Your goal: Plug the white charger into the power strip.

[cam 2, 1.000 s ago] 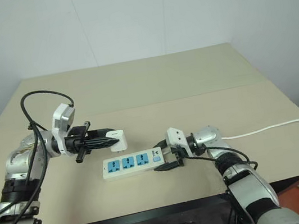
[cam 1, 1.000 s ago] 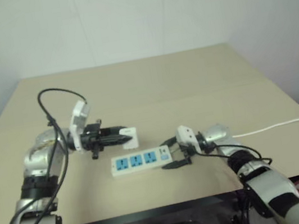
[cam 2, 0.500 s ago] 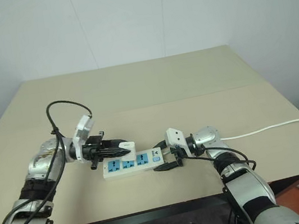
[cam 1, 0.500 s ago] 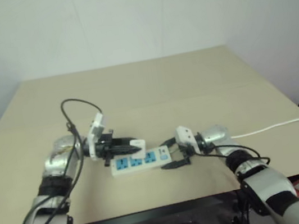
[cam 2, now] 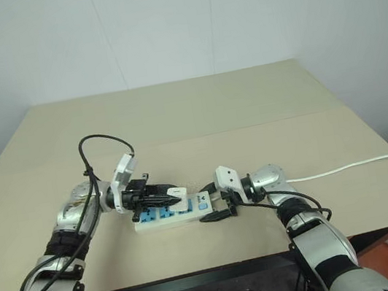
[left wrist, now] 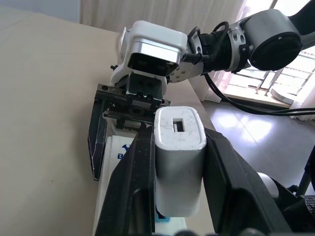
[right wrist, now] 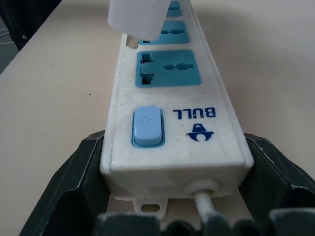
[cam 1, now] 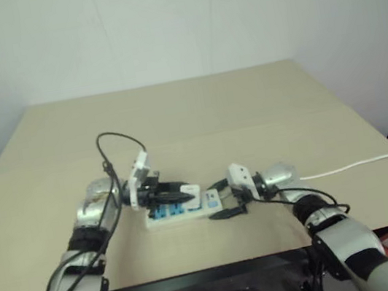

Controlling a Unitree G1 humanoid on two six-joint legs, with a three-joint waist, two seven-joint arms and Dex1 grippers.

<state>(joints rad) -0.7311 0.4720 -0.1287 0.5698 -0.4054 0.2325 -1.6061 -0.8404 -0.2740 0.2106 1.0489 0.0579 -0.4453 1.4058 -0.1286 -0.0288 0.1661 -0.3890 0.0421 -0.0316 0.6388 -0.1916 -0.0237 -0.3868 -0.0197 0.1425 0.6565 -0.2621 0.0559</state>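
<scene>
The power strip lies flat near the table's front edge, its blue sockets facing up. My right gripper is shut on the strip's switch end, one finger against each long side. My left gripper is shut on the white charger and reaches in from the left, level over the strip. The charger hangs just above the sockets, and one metal prong shows under it, over the socket second from the switch. I cannot tell whether the prong touches the socket.
The strip's thin white cord runs right across the tan table and off its right edge. A black cable loops above my left wrist. A white wall stands behind the table.
My left gripper has carried the charger rightward and down, from above and behind the strip's middle to just above its sockets. The right gripper and the strip have stayed put.
</scene>
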